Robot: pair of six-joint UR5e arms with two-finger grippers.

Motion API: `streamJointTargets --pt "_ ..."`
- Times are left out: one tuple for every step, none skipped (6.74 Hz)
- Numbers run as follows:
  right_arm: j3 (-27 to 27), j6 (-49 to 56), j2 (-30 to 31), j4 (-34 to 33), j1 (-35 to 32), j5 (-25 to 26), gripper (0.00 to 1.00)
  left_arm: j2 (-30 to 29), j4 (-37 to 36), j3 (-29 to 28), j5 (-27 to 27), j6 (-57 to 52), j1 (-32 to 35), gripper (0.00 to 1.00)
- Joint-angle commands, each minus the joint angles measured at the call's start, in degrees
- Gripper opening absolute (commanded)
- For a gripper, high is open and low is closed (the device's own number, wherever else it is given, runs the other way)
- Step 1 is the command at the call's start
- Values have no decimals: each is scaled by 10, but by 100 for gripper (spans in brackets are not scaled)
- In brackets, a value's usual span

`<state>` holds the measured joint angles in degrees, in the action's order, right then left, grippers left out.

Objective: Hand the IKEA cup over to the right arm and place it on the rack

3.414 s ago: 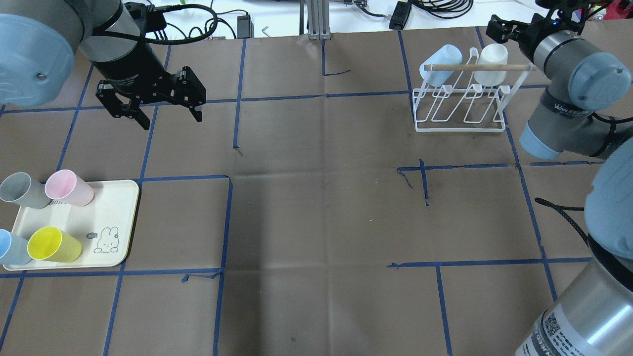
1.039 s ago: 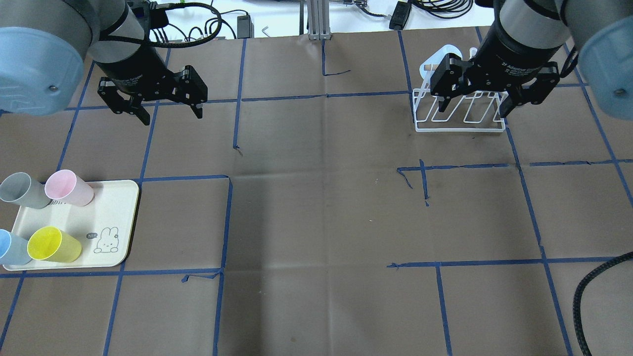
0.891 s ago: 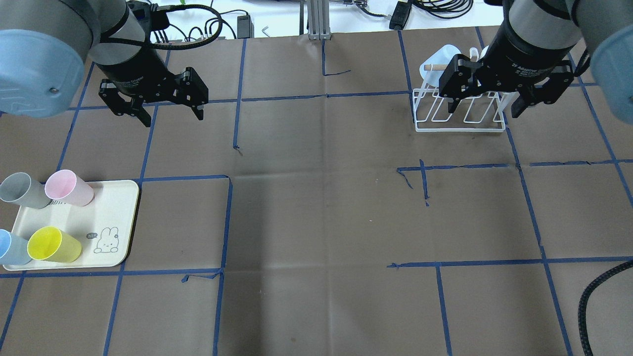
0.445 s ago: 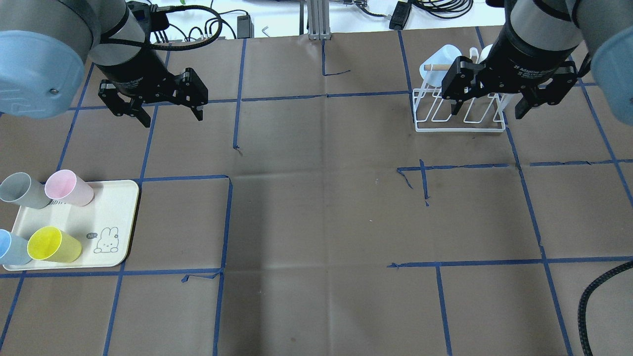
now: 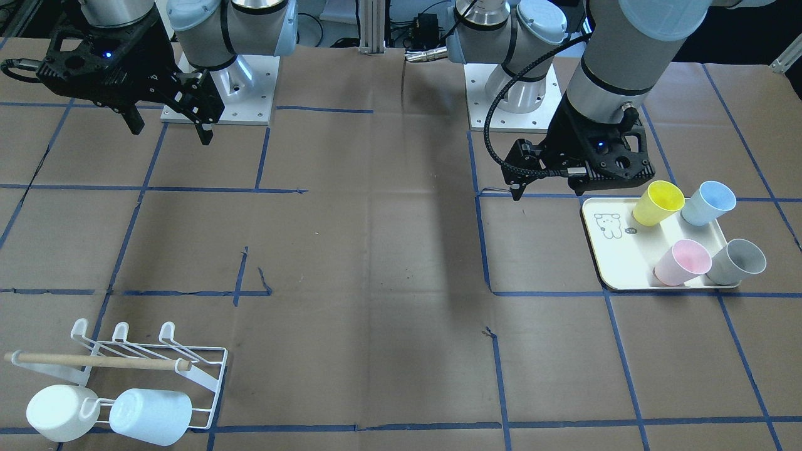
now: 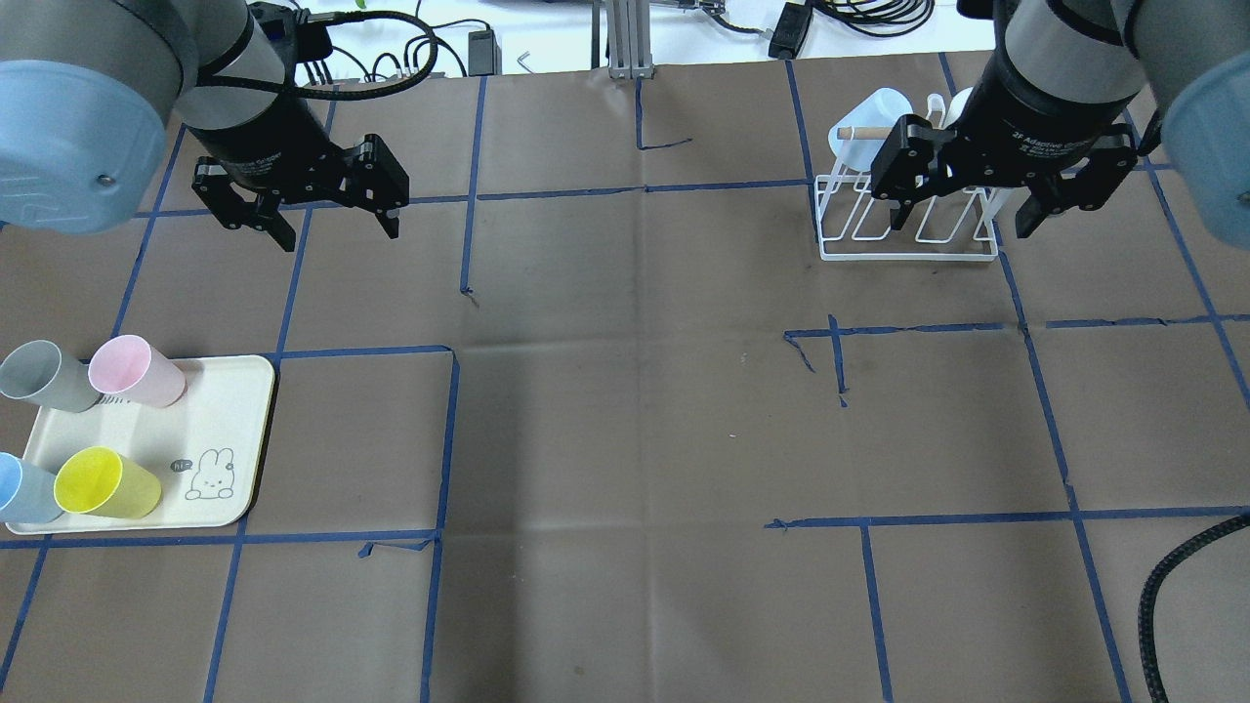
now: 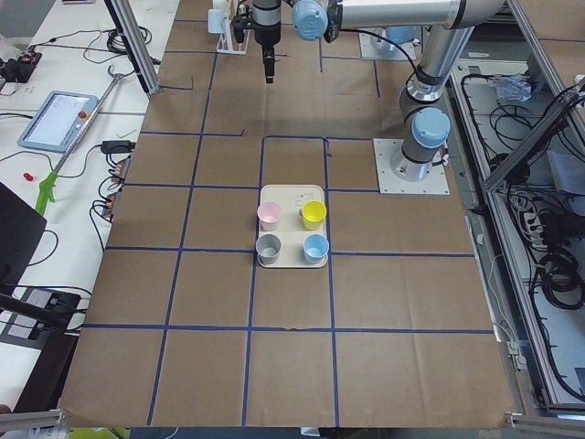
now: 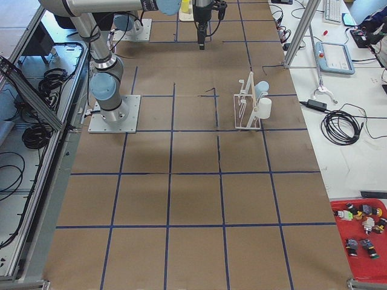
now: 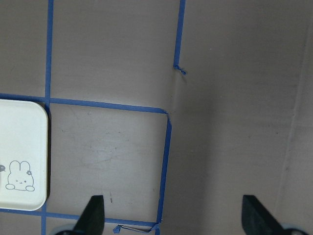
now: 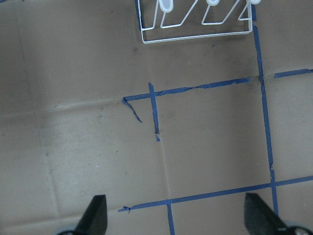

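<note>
A cream tray (image 6: 234, 410) with a bunny drawing (image 6: 213, 475) lies on brown paper (image 6: 625, 420) gridded with blue tape (image 6: 448, 439). Beside the table, a red bin (image 8: 344, 254) holds small toys (image 8: 363, 226), and a tablet (image 7: 57, 119) lies flat.

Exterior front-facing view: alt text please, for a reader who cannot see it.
Both grippers hang open, empty, over the table: right gripper upper left, left gripper centre right, behind a cream tray holding a yellow cup, blue cup, pink cup and grey cup. Lower left, a white rack carries a white cup and a pale blue cup.
</note>
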<state>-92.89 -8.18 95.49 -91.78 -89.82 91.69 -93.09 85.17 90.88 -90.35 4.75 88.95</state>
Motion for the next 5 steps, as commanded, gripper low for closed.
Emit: streamJointTargets --pt "-8 0 3 0 0 -4 100 0 0 0 0 0 1 100" --pt "-9 0 0 0 0 -4 100 0 0 0 0 0 0 100" --pt "-9 1 2 -1 0 -4 100 0 0 0 0 0 1 100" --pt "-9 1 4 -1 0 -4 100 0 0 0 0 0 1 100" --pt "-11 1 2 0 0 -4 100 0 0 0 0 0 1 100"
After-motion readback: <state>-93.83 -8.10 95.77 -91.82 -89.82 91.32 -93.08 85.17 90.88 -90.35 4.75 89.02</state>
